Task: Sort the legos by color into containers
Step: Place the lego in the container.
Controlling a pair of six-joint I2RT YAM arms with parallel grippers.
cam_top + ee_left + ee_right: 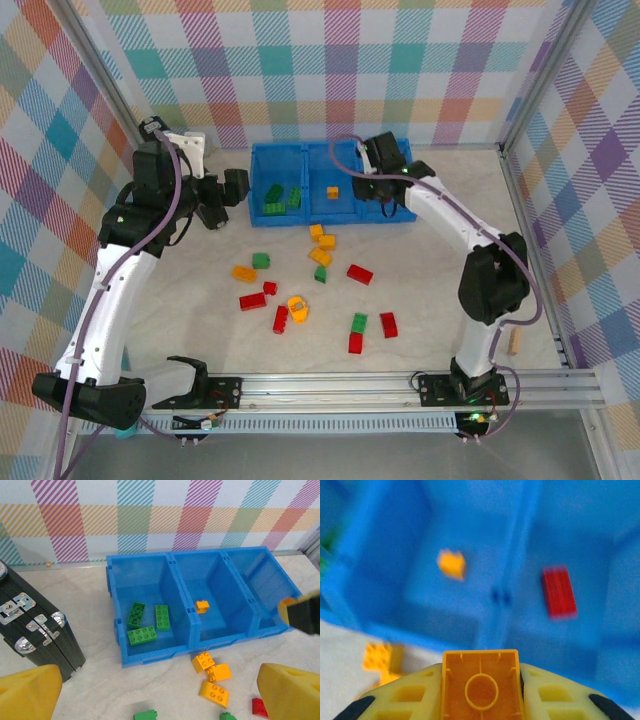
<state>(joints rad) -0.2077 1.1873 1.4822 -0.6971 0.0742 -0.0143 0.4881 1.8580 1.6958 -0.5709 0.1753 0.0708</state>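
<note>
The blue three-compartment tray (300,152) stands at the back of the table. Its left compartment holds three green legos (141,635), the middle one a yellow lego (202,606) and the right one a red lego (559,591). My right gripper (481,690) hangs over the divider between the middle and right compartments, shut on a yellow-orange lego (481,685) whose hollow underside faces the camera. My left gripper (160,695) is open and holds nothing, hovering beside the tray's left end. Several red, green and yellow legos (322,243) lie loose on the table.
A black case (35,625) stands to the left of the tray. Three yellow bricks (212,677) sit just in front of the tray's middle compartment. A tan cork-like cylinder (515,342) lies at the right edge. Checked walls enclose the table.
</note>
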